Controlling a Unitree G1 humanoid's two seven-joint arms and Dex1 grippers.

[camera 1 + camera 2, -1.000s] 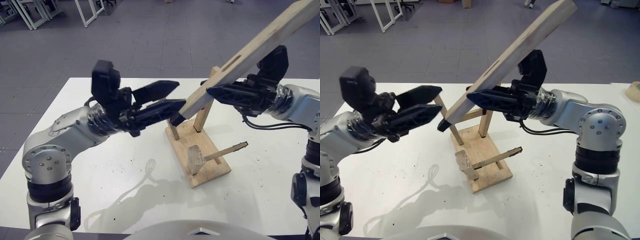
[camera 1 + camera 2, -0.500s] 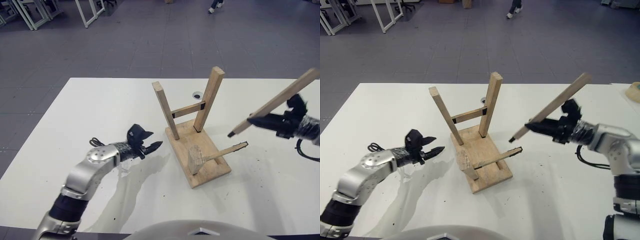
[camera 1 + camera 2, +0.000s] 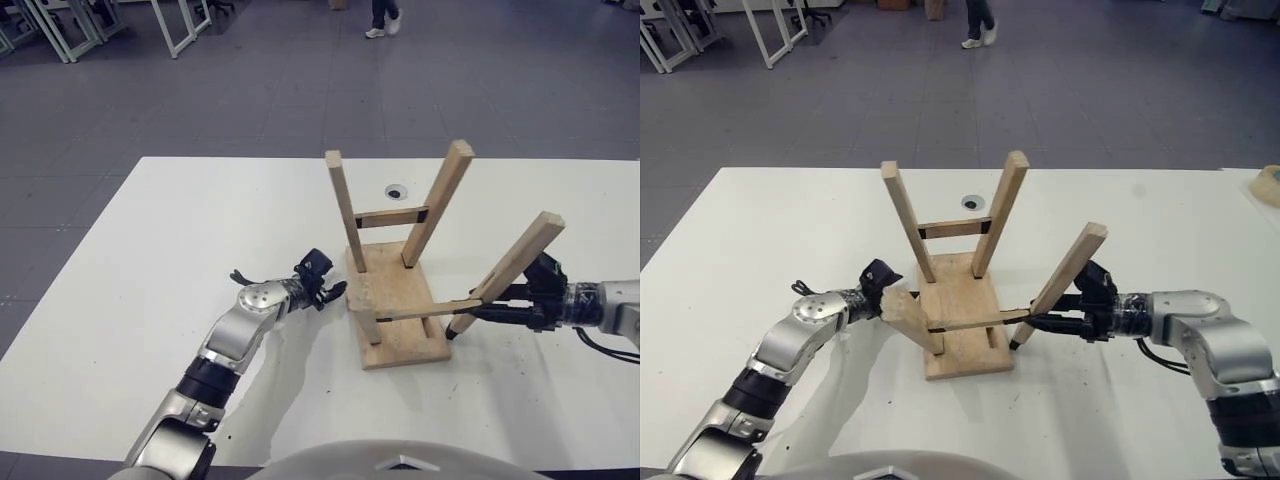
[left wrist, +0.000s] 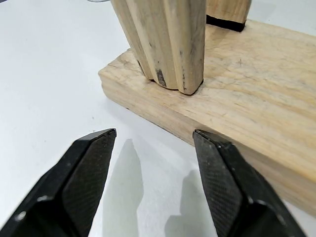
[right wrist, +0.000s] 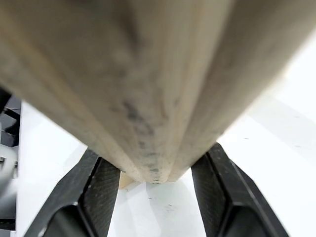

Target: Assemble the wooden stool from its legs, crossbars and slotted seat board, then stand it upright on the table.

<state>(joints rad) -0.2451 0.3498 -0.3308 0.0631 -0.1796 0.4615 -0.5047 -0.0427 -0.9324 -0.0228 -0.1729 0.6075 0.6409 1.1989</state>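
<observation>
Leg [image 3: 1072,262] within right gripper [image 3: 1042,322] fingers

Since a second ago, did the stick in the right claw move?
Yes. The loose leg in the right gripper came down from above the standing legs to right of the seat board.

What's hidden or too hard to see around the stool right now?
1. Right wrist view: the held leg, close to the lens, blocks the seat board and loose crossbar.
2. Head views: whether that crossbar's tip meets the held leg; too small, partly behind the right gripper.
3. Left wrist view: the front leg is cut off by the frame edge.
</observation>
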